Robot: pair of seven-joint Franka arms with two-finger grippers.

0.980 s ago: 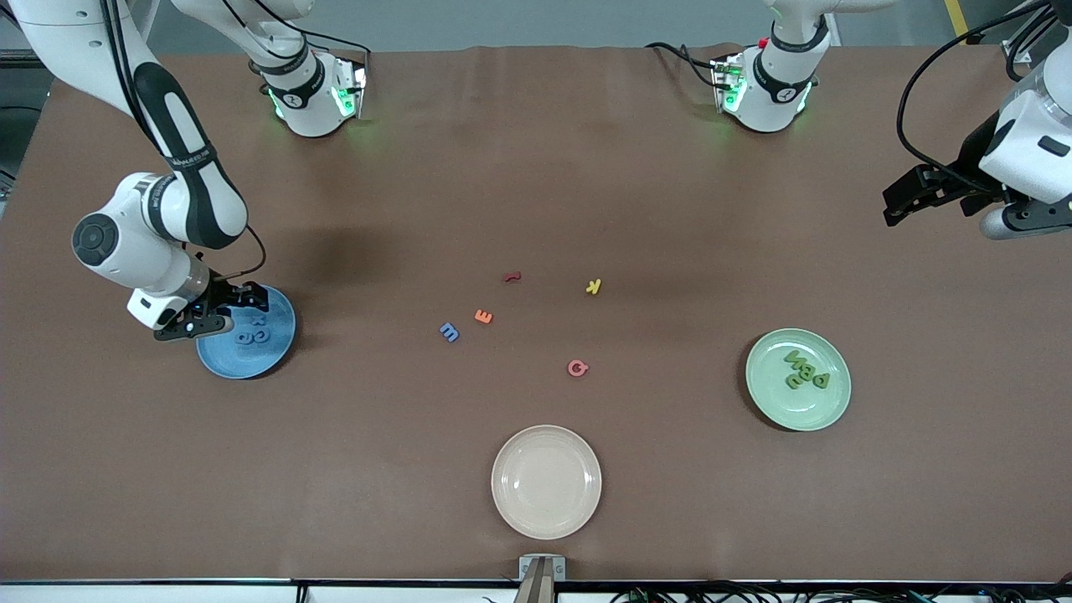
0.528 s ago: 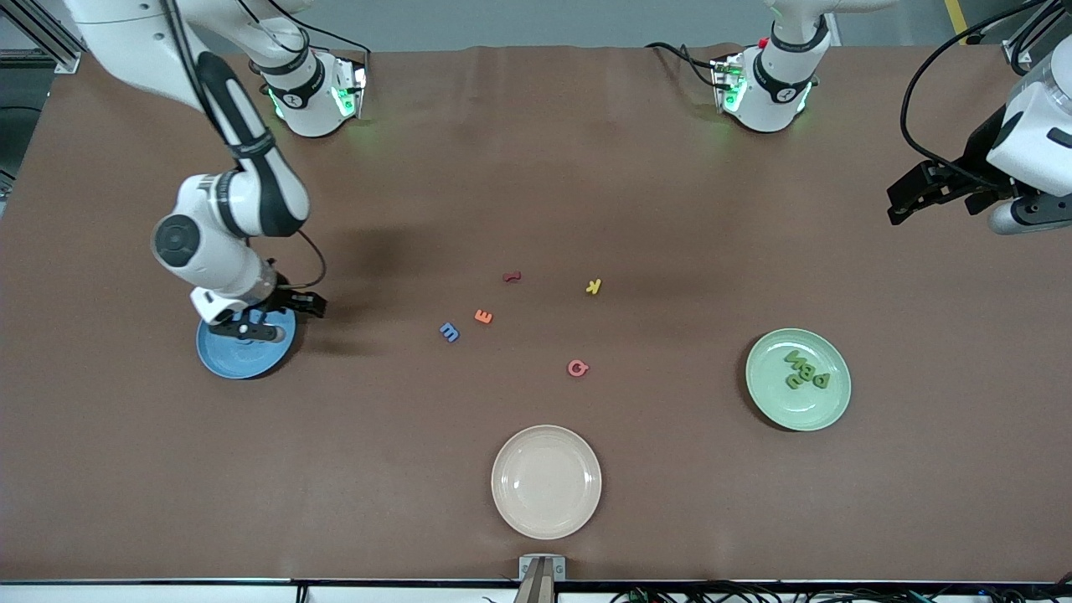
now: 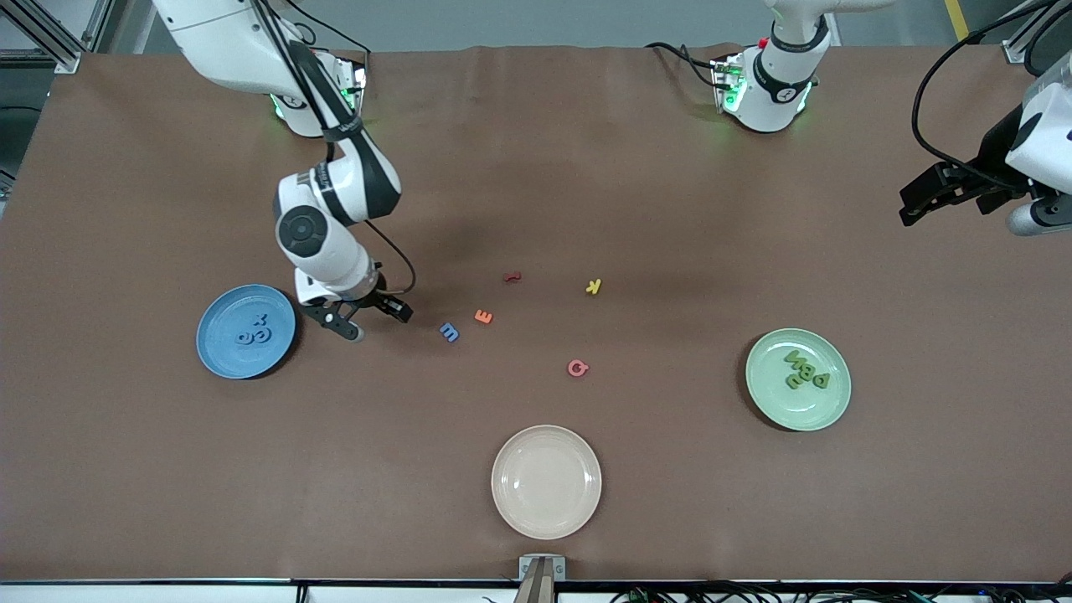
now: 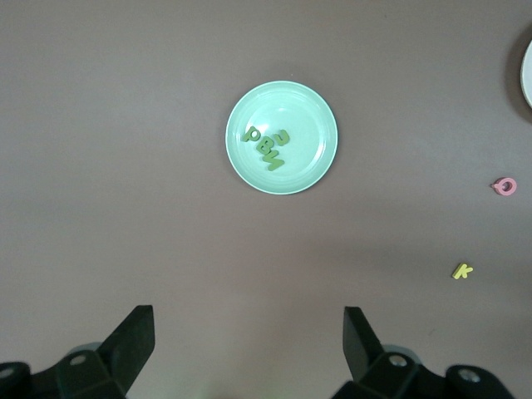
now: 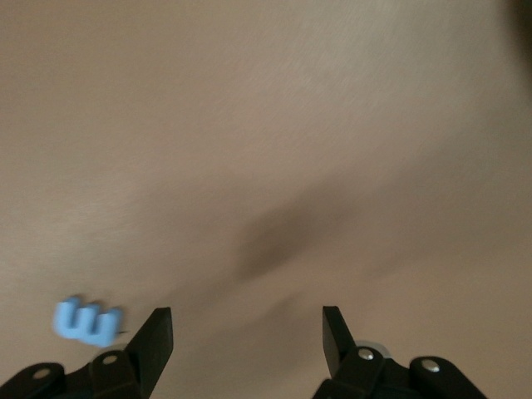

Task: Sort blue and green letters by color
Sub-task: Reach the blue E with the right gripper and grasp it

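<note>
Nearest the front camera, at six o'clock on the brown table (image 3: pixel 126 469), sits a cream plate (image 3: pixel 546 481) with nothing on it. Farther up, at four o'clock toward the left arm's end, the pale green plate (image 3: pixel 798 379) holds the four green letters (image 3: pixel 806 370) bunched together; the left wrist view shows the same cluster (image 4: pixel 268 145) lying in that plate (image 4: pixel 312 162). At eight o'clock, toward the right arm's end, the blue plate (image 3: pixel 246 332) carries three blue letters (image 3: pixel 254 332). The pink letter (image 3: pixel 578 368) lies alone near the middle. The loose blue letter (image 3: pixel 450 332) rests on the bare table, with the orange letter (image 3: pixel 483 316) just beside it at its one o'clock. Farther again lie the dark red letter (image 3: pixel 512 276) and the yellow K (image 3: pixel 593 286). The right gripper (image 3: pixel 362 318) hangs over bare table between the blue plate and the loose blue letter, jaws parted and holding nothing; its wrist view shows that letter (image 5: pixel 86 321) near one finger (image 5: pixel 155 337). The left gripper (image 3: pixel 921 198) waits at three o'clock, jaws spread wide and bare.
</note>
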